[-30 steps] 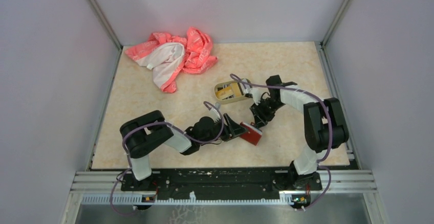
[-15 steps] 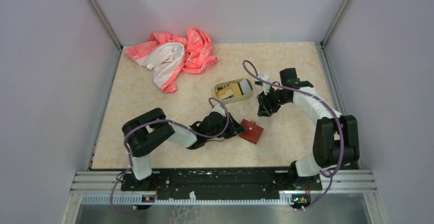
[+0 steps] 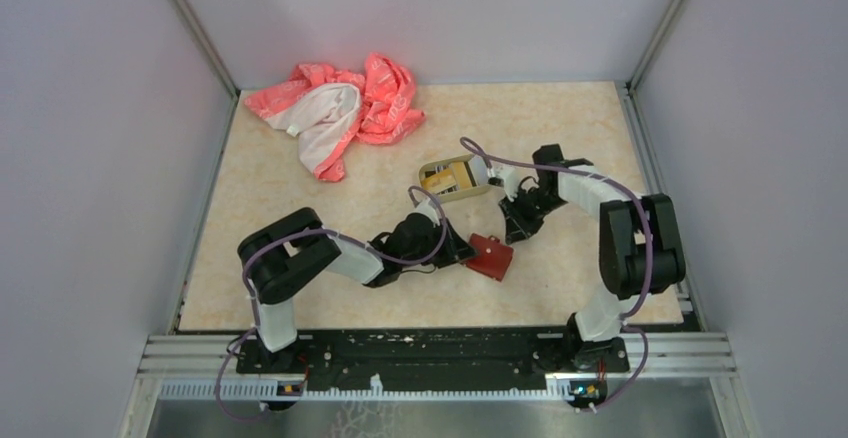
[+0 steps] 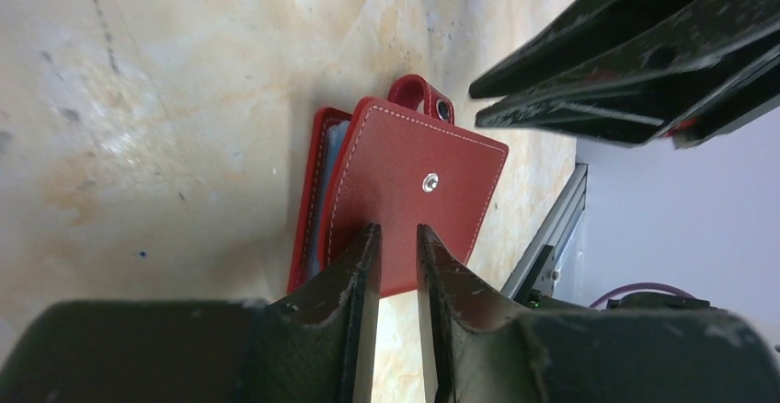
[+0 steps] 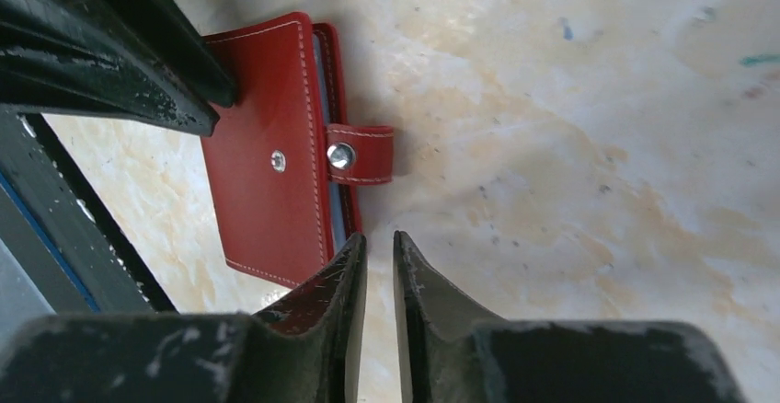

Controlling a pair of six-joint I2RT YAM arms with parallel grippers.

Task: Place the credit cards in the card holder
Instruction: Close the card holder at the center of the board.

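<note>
The dark-red card holder [image 3: 490, 256] lies folded on the table, its snap tab [image 5: 361, 155] undone and pale blue card edges showing in the fold. It also shows in the left wrist view [image 4: 405, 191] and the right wrist view [image 5: 267, 155]. My left gripper [image 3: 462, 250] [image 4: 397, 230] is shut and empty, its tips at the holder's left edge. My right gripper [image 3: 512, 233] [image 5: 379, 237] is shut and empty, just behind the holder by the tab. Yellow-gold and grey credit cards [image 3: 437, 181] lie in the tan tin tray [image 3: 452, 197].
A pink and white cloth [image 3: 340, 113] is bunched at the back left. The tin tray stands just behind the two grippers. Grey walls enclose the table on the left, back and right. The metal rail [image 3: 440, 353] runs along the near edge.
My right gripper swung up and out to the back right, then came back down beside the card holder. My left gripper's jaws have closed and it has stayed at the holder's left edge.
</note>
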